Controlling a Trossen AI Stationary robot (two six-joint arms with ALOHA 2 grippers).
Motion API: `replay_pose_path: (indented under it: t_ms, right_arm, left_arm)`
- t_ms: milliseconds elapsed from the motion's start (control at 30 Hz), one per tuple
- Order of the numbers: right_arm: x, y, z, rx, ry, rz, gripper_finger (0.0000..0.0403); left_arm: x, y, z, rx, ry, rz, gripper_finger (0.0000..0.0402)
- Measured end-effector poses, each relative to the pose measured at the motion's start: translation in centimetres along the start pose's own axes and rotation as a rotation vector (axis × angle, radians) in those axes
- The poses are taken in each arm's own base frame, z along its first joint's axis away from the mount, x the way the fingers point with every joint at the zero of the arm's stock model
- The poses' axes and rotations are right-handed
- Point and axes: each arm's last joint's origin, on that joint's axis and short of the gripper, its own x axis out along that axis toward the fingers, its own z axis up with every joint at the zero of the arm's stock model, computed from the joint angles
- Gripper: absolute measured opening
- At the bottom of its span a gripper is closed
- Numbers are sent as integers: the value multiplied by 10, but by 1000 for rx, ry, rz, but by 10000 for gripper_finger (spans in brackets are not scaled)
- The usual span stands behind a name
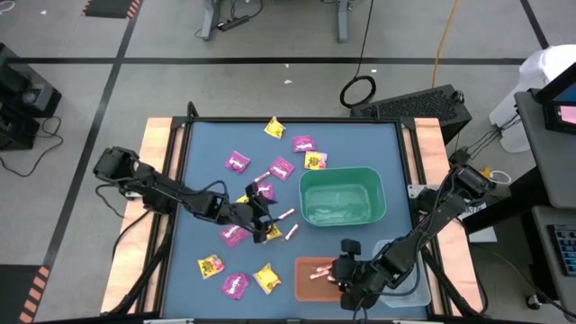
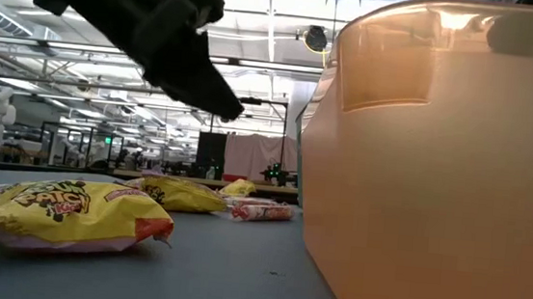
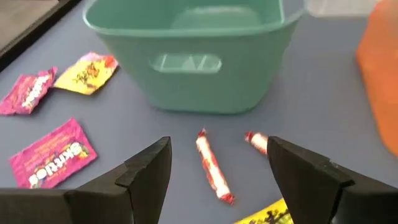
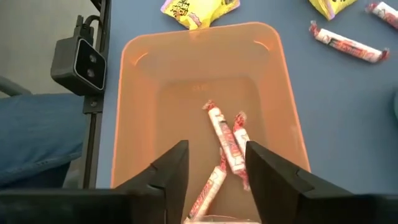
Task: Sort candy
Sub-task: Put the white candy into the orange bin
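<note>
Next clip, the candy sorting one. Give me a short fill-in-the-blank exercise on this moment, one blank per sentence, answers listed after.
1. The right gripper hangs over the ____ bin, jaws apart.
2. That bin holds only pink-white ____.
3. The green bin holds ____ candy.
4. The left gripper, jaws open, points at a stick lying in front of the ____ bin.

Missing words: orange; sticks; no; green

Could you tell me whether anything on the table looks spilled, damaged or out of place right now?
Nothing stands out. Loose candy lies scattered on the table, as expected mid-sort. The orange bin holds only pink-white sticks, and the green bin sits upright.
</note>
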Motion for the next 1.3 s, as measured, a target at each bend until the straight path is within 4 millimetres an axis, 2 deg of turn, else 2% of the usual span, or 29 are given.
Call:
replay_pose_path:
  t_ms: [467, 933, 1100, 1300]
  right_arm:
    - [0, 0, 0, -51, -1, 0, 153]
    - [0, 0, 0, -54, -2, 1, 153]
    - [0, 0, 0, -54, -2, 1, 153]
    - [0, 0, 0, -58, -2, 1, 153]
  left_arm:
    - [39, 5, -18, -42, -16, 44, 269]
    - [70, -4, -45, -62, 52, 14, 268]
    - [76, -4, -51, -66, 71, 19, 238]
    - [77, -4, -52, -65, 74, 13, 169]
